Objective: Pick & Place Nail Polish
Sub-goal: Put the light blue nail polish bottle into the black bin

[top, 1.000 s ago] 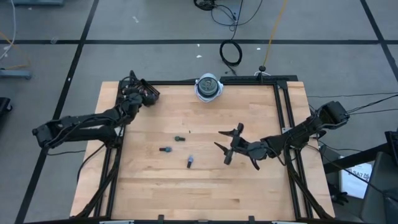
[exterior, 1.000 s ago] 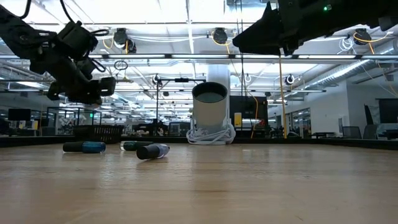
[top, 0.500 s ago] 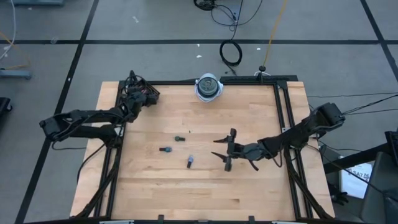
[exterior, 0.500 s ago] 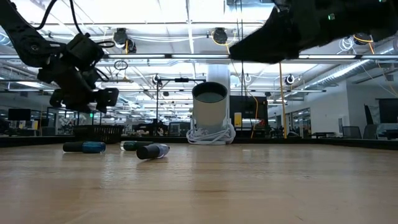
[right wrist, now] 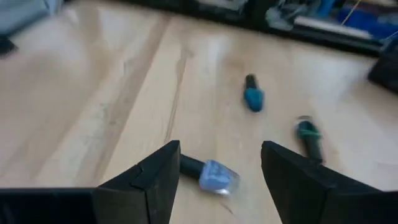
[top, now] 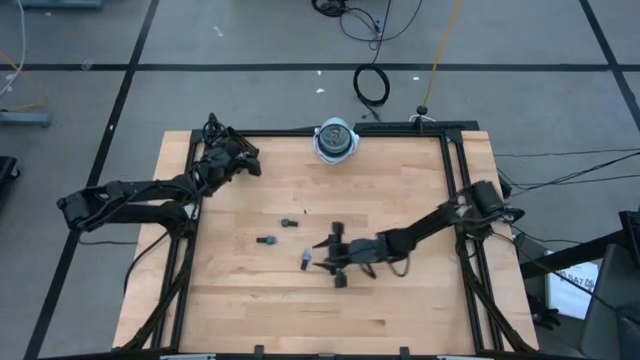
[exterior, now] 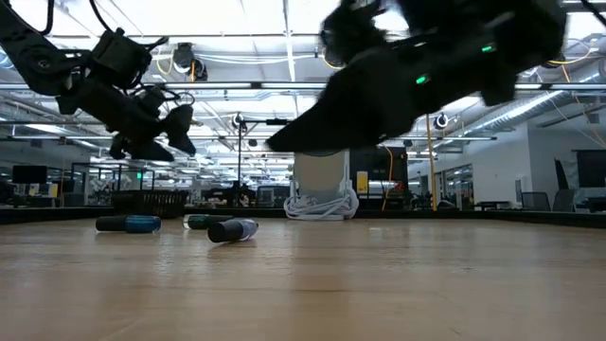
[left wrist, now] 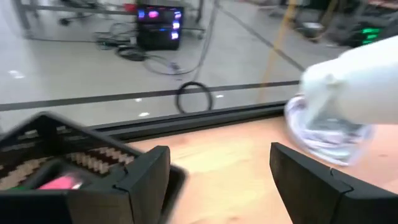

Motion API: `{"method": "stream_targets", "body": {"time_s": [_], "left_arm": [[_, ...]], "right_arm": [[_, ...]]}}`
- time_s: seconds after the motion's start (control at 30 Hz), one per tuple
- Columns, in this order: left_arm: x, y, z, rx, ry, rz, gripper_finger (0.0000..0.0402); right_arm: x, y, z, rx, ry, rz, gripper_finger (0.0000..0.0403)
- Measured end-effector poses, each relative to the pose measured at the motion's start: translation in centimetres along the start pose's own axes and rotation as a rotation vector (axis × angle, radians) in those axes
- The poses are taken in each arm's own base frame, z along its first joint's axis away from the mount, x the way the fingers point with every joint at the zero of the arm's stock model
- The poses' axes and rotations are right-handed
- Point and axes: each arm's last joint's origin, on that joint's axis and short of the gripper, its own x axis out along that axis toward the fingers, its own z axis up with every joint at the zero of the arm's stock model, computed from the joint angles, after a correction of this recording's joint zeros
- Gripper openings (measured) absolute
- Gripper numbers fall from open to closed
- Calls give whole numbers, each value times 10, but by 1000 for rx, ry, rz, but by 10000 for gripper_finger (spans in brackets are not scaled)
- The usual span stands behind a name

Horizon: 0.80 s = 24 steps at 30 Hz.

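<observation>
Left gripper [top: 238, 158], fingers spread and empty, above small black box [left wrist: 74, 171] at desk's far-left corner, arm stretched from left edge. Mid-desk, three nail polish bottles lying flat: blue [top: 266, 241], green [top: 287, 222], pale blue [top: 305, 261]. Right gripper [top: 330, 262], spread, low beside pale blue bottle, probably for grasping; arm reaching from right edge.

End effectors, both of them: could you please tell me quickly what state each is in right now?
Left end effector: open, empty, over the table's far left corner.
Right end effector: open, empty, by a bottle.
</observation>
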Motion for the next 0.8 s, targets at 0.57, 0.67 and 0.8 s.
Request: {"method": "stream_targets", "body": {"time_s": [0.57, 0.67, 0.8], "left_arm": [[-4, -10, -1, 2, -3, -77, 271], [-4, -10, -1, 2, -3, -77, 271], [-4, -10, -1, -4, -2, -77, 271]], "right_arm": [[69, 6, 2, 7, 315, 50, 210], [62, 9, 4, -8, 368, 55, 210], [52, 17, 12, -25, 385, 73, 210]]}}
